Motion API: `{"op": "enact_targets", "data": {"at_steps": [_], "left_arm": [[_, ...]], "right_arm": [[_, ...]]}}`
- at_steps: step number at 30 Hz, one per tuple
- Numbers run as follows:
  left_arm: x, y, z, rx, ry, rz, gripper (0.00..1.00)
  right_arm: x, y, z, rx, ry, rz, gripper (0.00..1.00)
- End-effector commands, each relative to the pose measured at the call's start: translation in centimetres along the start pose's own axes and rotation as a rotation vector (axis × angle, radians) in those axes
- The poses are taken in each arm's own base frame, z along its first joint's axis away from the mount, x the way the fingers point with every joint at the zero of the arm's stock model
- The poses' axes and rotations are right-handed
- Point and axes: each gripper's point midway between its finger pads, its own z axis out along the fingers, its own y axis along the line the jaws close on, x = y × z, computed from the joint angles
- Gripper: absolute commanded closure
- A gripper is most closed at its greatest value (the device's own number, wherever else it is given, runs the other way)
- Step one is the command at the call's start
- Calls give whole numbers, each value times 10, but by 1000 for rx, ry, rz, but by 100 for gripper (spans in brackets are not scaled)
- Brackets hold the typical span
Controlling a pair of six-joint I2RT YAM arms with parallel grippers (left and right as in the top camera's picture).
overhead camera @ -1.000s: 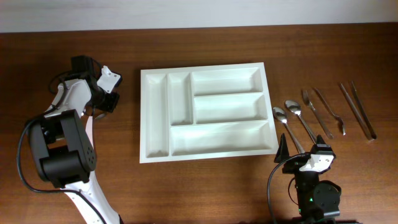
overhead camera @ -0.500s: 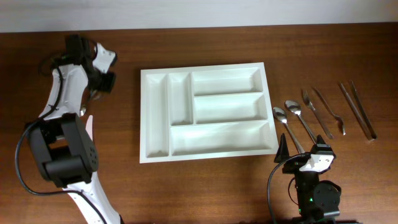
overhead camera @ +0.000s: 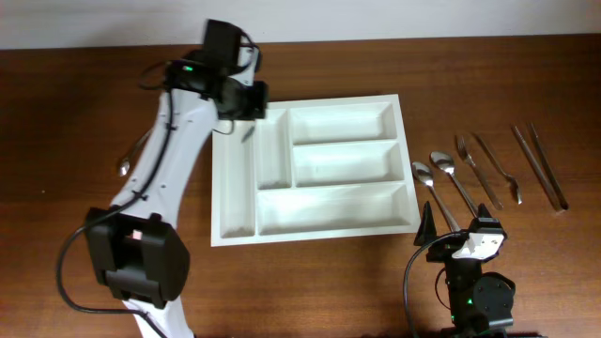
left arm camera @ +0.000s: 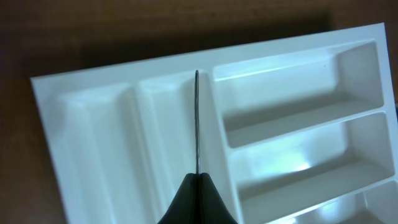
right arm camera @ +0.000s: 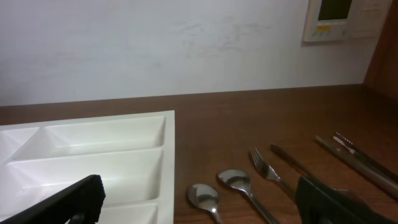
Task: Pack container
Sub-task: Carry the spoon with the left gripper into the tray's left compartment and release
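The container, a white five-compartment cutlery tray (overhead camera: pixel 310 235), lies in the middle of the table. My left gripper (overhead camera: pixel 246 117) hovers over its far left corner. In the left wrist view the jaws (left arm camera: pixel 198 177) are shut on a thin metal utensil (left arm camera: pixel 197 118), seen edge-on. It points along the right narrow compartment of the tray (left arm camera: pixel 81 124), close to its divider. My right gripper (overhead camera: pixel 457 225) is open and empty, well above the table, just right of the tray's front right corner. Its fingers (right arm camera: pixel 202 199) frame the tray rim (right arm camera: pixel 93 121) and two spoons.
Right of the tray lie two spoons (overhead camera: pixel 423 174) (overhead camera: pixel 441 162), a fork (overhead camera: pixel 474 169), another utensil (overhead camera: pixel 498 164) and two long thin pieces (overhead camera: pixel 540 164). A spoon (overhead camera: pixel 127 161) lies on the table left of the tray.
My left arm has swung from the table's far left to above the tray's far left corner. The spoon on the left now shows. The right arm has not moved.
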Motion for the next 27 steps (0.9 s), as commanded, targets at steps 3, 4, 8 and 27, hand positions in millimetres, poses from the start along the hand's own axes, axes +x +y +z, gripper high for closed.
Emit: {"op": "enact_targets", "data": {"at_steps": [3,4,8,27], "left_arm": [[23,-21,30,-84,73,-60,98],[27,-19,35,-101,85,-78,98],[45,-12,66,-133,168,-136,98],[49,9,83,-175,221,-36,4]], "right_arm": [[2,-4,0,20,5,3,1],[2,-4,0,20,5,3,1],[2,-4,0,20,5,3,1],[2,-4,0,20,5,3,1]]}}
